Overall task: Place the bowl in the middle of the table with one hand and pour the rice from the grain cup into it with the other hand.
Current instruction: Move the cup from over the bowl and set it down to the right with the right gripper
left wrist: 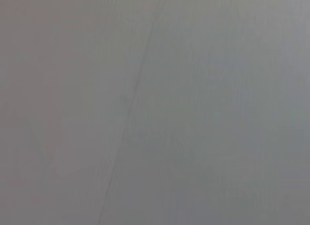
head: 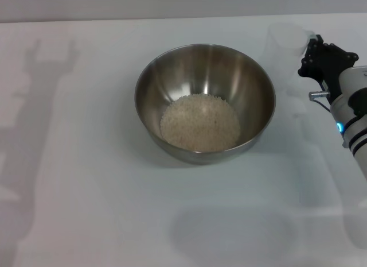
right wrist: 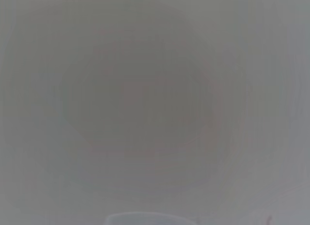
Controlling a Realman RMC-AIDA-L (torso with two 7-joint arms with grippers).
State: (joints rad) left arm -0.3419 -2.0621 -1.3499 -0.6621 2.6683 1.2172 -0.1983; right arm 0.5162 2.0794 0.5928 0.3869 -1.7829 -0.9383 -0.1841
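Observation:
The steel bowl (head: 205,100) stands in the middle of the white table (head: 86,209), and a mound of rice (head: 200,123) covers its bottom. At the far right, the translucent grain cup (head: 285,38) is upright and looks empty. My right gripper (head: 310,50) is at the cup's right side and holds it by that edge. The right wrist view gives only a blurred round shape. My left gripper is out of view, and the left wrist view shows only bare surface.
A shadow of the left arm (head: 40,106) falls across the left part of the table. The table's back edge (head: 172,19) runs along the top of the head view. Nothing else stands on the tabletop.

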